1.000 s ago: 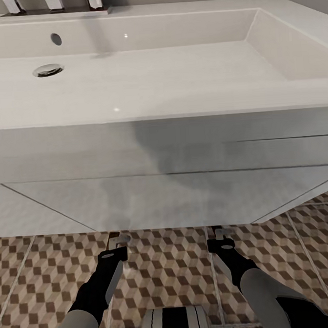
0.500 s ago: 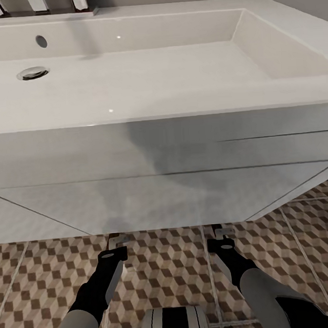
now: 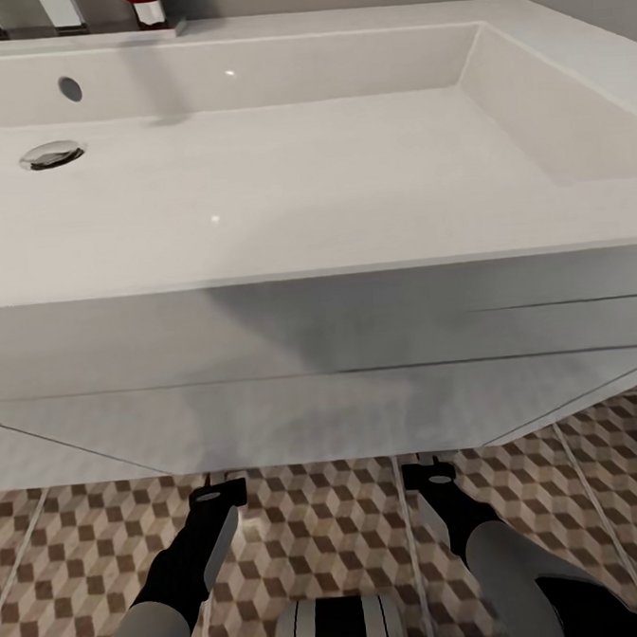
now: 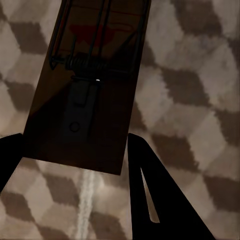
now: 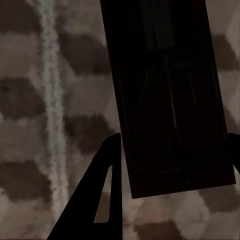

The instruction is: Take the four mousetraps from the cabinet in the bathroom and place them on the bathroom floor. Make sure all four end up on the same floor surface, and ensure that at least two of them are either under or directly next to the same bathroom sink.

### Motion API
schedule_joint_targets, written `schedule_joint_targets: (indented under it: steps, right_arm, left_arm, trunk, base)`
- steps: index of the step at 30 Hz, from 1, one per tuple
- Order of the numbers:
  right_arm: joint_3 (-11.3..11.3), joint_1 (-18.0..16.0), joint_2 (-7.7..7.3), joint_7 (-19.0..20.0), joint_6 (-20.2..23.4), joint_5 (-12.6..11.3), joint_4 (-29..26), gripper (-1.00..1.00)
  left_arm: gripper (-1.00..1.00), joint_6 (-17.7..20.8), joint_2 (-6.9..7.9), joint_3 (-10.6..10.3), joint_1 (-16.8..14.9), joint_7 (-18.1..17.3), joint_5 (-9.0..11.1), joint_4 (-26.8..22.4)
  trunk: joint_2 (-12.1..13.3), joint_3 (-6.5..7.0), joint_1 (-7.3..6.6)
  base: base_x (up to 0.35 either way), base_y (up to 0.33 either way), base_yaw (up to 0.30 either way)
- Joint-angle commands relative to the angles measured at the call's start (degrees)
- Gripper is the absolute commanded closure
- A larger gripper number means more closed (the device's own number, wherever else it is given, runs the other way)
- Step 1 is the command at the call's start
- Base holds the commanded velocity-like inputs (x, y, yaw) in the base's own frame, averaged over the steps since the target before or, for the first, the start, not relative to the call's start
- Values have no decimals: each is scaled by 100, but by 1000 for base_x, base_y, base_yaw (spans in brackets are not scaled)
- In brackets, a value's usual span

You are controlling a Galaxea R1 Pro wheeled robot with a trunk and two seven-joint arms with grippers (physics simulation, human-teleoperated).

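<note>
Nearest the robot, the left end effector [image 4: 75, 155] pinches one mousetrap [image 4: 87, 85] by its end, and the right end effector [image 5: 172, 165] pinches a second mousetrap [image 5: 167, 95]; both hang over the bathroom floor [image 3: 324, 527]. Beyond stands the white sink [image 3: 293, 358]. Judged best: lower each close to the tiles beside the vanity before letting go, boards flat.

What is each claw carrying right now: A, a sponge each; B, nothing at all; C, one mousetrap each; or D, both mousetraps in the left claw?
C: the left wrist view shows a mousetrap between the left claw fingers, and the right wrist view shows another mousetrap in the right claw, both above the bathroom floor.
</note>
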Motion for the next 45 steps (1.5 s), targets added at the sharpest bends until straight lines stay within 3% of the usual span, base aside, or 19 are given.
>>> schedule_joint_targets:
  steps: [1, 26, 37, 45]
  right_arm:
    - [-38, 0, 5, 10, 33, 47, -11, 100]
    - [-55, 0, 4, 60, 38, 35, -11, 100]
    - [-44, 0, 44, 111, 201, 47, -142, 100]
    - [-61, 0, 177, 112, 256, 96, -401, 100]
  left_arm:
    - [100, 29, 4, -21, -1, 41, 39, -10]
    - [100, 28, 5, -14, -1, 41, 43, 25]
    - [100, 144, -4, -23, 115, 161, 41, -326]
    - [100, 241, -5, -36, 121, 151, 72, -581]
  trunk:
    - [-1, -4, 0]
    - [-1, -4, 0]
    - [-1, -4, 0]
    - [-1, -4, 0]
  base:
    - [54, 0, 0]
    - [5, 0, 0]
    - [0, 0, 0]
    - [0, 0, 0]
